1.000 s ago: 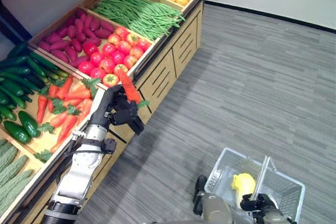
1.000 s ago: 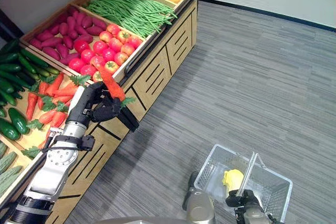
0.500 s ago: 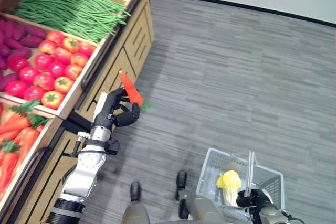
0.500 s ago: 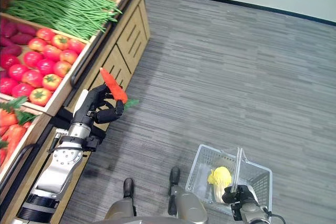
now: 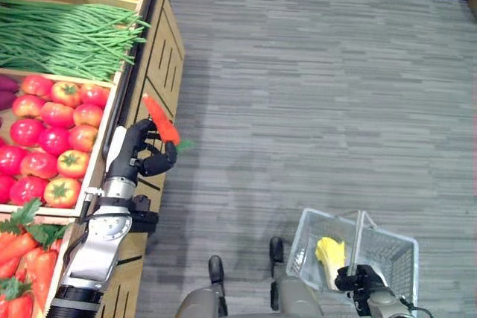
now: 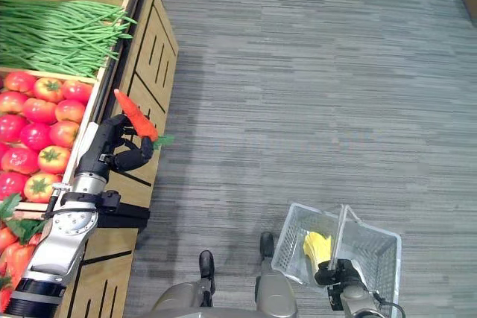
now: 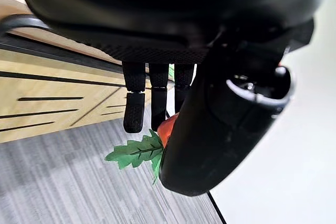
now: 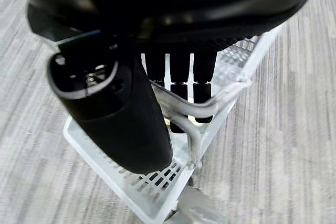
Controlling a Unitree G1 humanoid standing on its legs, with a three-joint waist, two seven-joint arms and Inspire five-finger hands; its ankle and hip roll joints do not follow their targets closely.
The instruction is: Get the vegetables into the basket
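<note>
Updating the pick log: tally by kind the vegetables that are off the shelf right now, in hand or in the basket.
Carrot, held in the left hand: 1
Yellow vegetable, in the basket held by the right hand: 1
Total: 2

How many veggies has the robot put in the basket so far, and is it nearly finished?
One yellow-green leafy vegetable already lies in the wire basket, which the right hand holds by its handle. The left hand grips a carrot beside the wooden stand, not yet over the basket. That carrot must be carried across and dropped in. The pictures don't say how many more are wanted.
</note>
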